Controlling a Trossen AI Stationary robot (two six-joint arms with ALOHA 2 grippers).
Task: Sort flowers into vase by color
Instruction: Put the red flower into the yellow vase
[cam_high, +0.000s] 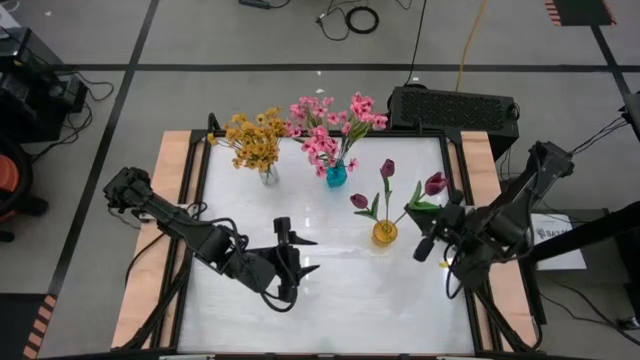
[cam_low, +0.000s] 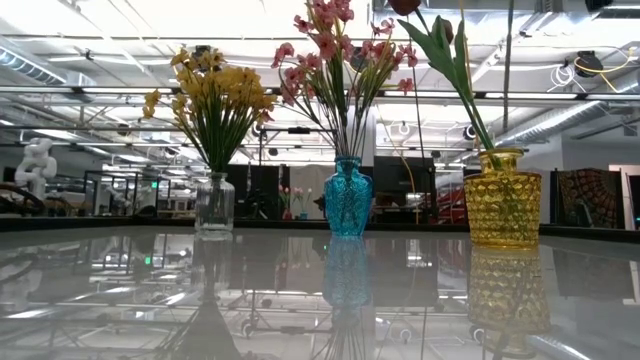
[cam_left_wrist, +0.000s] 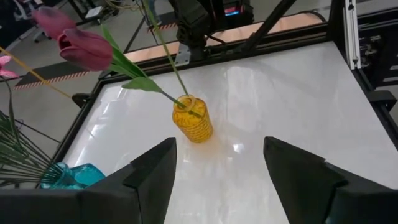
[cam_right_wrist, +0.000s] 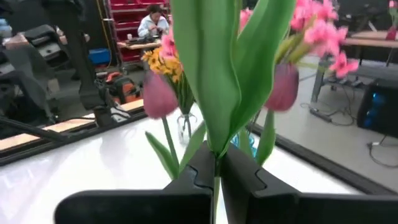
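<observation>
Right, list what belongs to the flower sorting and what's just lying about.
Job:
yellow flowers in clear vase
pink flowers in blue vase
magenta tulips in yellow vase
tulip in right tool

Lying about:
black case
floor cables

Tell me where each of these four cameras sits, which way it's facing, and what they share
High view: overhead, looking straight down; shows both arms, left gripper and right gripper.
Low view: tabletop height, level across three vases; no arm visible.
Left wrist view: behind its open fingers, facing the yellow vase.
Right wrist view: behind fingers shut on a tulip stem.
Shared: blue vase, also in high and low views.
</observation>
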